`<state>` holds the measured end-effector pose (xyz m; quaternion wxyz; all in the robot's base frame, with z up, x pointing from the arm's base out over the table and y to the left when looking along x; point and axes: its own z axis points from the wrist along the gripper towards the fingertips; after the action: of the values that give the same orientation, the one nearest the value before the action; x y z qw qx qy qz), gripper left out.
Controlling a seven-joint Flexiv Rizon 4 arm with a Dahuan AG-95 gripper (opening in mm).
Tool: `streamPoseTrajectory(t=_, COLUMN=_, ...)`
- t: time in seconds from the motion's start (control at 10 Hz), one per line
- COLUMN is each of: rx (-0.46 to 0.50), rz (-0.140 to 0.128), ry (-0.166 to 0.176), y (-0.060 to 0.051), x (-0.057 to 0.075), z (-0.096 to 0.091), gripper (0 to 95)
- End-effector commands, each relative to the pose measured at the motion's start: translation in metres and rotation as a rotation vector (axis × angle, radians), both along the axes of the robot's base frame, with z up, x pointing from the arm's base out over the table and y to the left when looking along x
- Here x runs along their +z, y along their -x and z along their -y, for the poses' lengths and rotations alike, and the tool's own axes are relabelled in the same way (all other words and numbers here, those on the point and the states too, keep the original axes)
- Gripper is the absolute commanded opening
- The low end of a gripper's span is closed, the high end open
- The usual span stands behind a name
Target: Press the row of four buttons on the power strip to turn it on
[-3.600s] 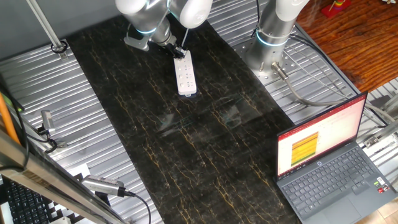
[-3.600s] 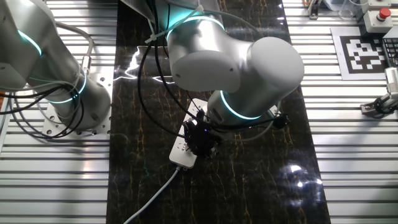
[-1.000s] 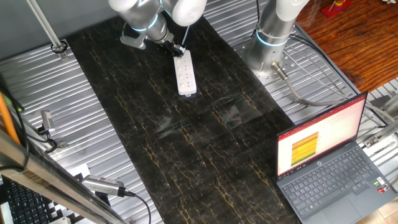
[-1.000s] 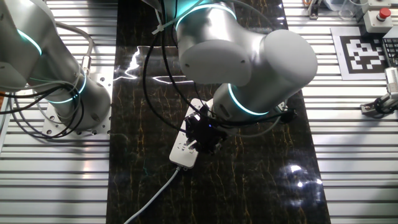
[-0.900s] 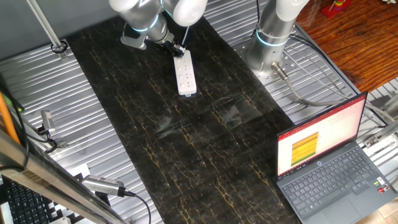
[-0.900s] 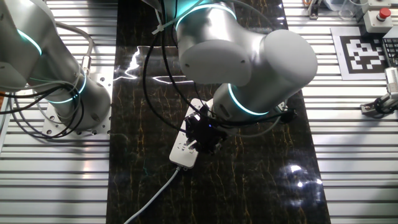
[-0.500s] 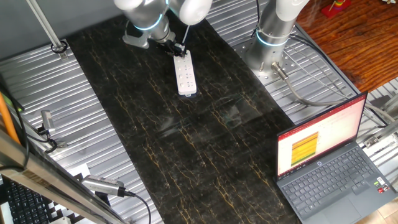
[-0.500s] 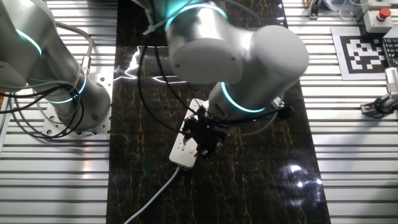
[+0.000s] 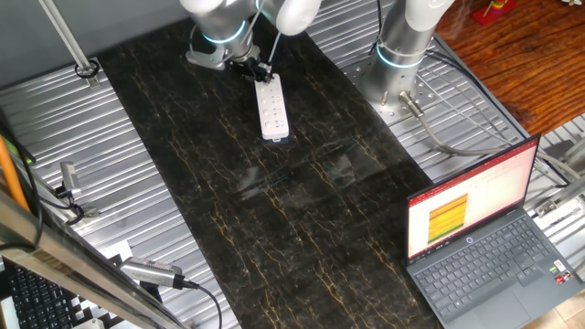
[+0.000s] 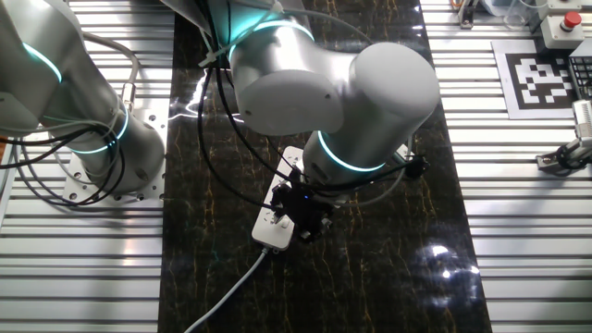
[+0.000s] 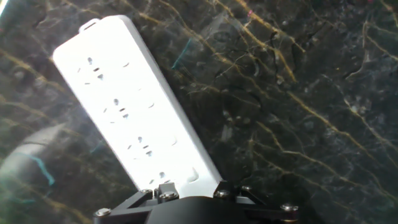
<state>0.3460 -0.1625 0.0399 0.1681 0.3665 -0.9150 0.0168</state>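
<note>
**Inspector A:** Start with the largest item.

**Inspector B:** The dark marble-patterned surface (image 9: 274,210) with gold veining runs between ribbed metal panels. Over its far end in one fixed view bends the silver-white robot arm (image 10: 333,83) with glowing teal joint rings, its wrist turned steeply downward. A second silver arm base (image 9: 402,55) stands bolted on the metal panel beside it.

**Inspector A:** Other equipment?

**Inspector B:** An open grey laptop (image 9: 484,242) with a lit orange-and-white screen sits at the near right corner, well apart from the arm.

**Inspector A:** And the task item?

**Inspector B:** The slim white plastic power strip (image 9: 272,108) lies flat on the surface, its thin white cord (image 10: 231,296) trailing off the end nearest the other fixed camera. In the hand view it runs diagonally, with rows of small dark socket holes showing.

**Inspector A:** The black two-finger gripper (image 10: 303,211)?

**Inspector B:** It is poised at the cord end of the strip. Whether it touches, I cannot tell. The jaws are parted; the hand view shows the tips.
</note>
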Motion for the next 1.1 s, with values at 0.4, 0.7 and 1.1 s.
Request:
streamPoseTrajectory(t=0.4, rx=0.011, rz=-0.004, ry=0.001, y=-0.0016, x=-0.0001, z=0.0001, gripper=38.0)
streamPoseTrajectory(t=0.7, rx=0.017, rz=-0.005, ry=0.003, y=-0.0025, x=-0.001, z=0.0012, gripper=38.0)
streamPoseTrajectory(t=1.1, rx=0.018, rz=-0.002, ry=0.007, y=-0.004, x=-0.005, z=0.0029, gripper=38.0)
